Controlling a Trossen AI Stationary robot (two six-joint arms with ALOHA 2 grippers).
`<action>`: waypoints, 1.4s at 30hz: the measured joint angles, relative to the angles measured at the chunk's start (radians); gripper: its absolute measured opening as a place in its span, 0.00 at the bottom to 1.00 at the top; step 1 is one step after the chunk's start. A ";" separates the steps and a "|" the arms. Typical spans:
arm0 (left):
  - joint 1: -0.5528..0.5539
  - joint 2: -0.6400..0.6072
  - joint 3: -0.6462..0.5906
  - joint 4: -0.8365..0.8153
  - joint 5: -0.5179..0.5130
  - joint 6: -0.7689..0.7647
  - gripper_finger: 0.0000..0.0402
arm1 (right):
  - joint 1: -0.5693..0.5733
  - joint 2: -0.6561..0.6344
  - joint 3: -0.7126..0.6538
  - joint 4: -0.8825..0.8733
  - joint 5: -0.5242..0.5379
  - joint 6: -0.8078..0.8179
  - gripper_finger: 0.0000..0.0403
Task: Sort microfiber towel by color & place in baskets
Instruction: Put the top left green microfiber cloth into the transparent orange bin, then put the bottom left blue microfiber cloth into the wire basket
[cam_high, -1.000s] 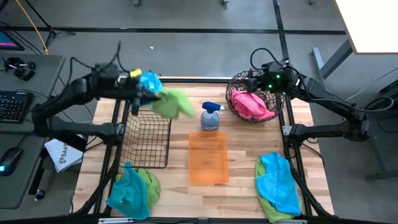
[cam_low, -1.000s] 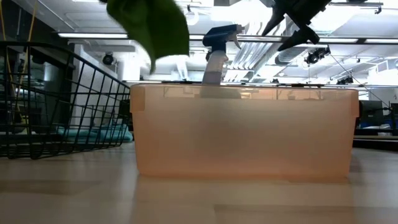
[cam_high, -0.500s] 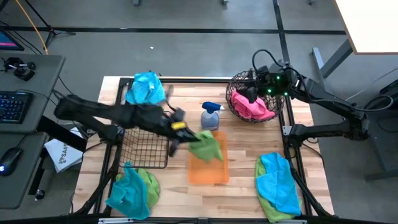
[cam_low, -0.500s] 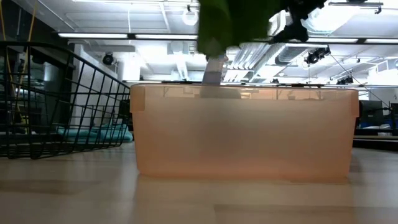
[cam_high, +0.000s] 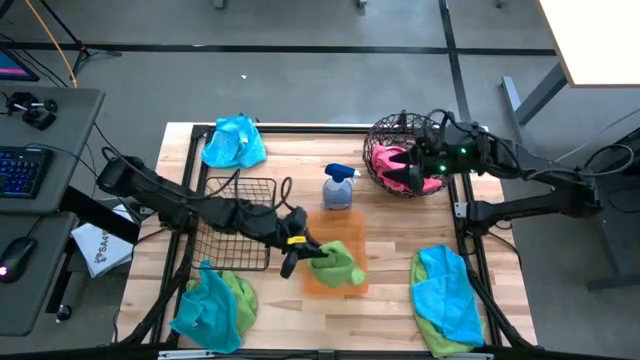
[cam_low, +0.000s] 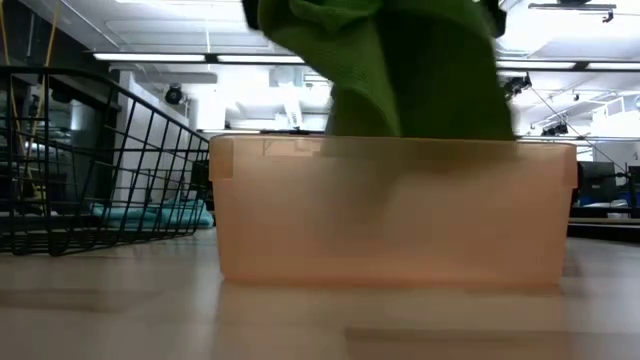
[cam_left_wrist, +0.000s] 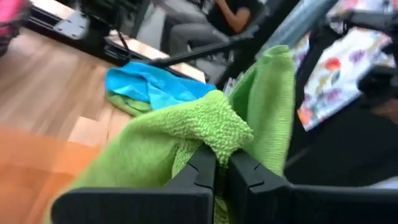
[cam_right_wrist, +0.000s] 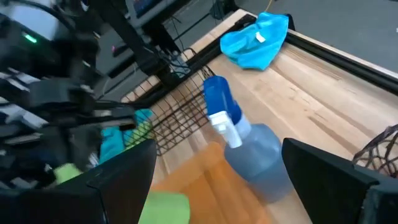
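My left gripper (cam_high: 300, 250) is shut on a lime green towel (cam_high: 338, 262) over the see-through orange tray (cam_high: 322, 285). In the low view the green towel (cam_low: 400, 70) hangs down past the tray's rim (cam_low: 395, 150). My right gripper (cam_high: 410, 172) is open and empty above the round dark wire basket (cam_high: 380, 135), which holds a pink towel (cam_high: 392, 162). A cyan towel (cam_high: 233, 142) lies at the far left. A cyan and green pile (cam_high: 213, 305) lies near left, and another (cam_high: 447, 295) near right. My left gripper pinches a bunched fold of the green towel (cam_left_wrist: 224, 134) between its two fingers (cam_left_wrist: 202, 168). The fingers come slanting down from the table's left. The towel hangs slack below and beside them, its lower part inside the orange tray; I cannot tell whether it touches the tray's floor.
The square black wire-grid basket (cam_high: 240, 220) stands left of the tray, under my left arm. A grey spray bottle with a blue trigger (cam_high: 338, 186) stands just beyond the tray's far end and shows close in the right wrist view (cam_right_wrist: 249, 143). A person sits beyond the table (cam_left_wrist: 211, 28).
My left gripper has carried the green towel from above the far-left cyan towel toward the table's right and near edge, across the black basket, and down over the orange tray. The towel now hangs into the tray. My right gripper has shifted slightly over the round basket.
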 joint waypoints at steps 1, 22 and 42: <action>0.003 0.000 -0.030 0.032 -0.016 -0.012 0.00 | 0.022 -0.006 0.000 0.001 0.022 0.019 0.85; 0.086 0.153 -0.072 0.107 0.149 0.157 0.28 | 0.293 0.045 0.000 0.088 0.217 0.283 0.85; -0.043 0.115 0.309 -0.963 0.293 0.116 0.69 | 0.292 0.048 0.000 0.035 0.131 0.187 0.85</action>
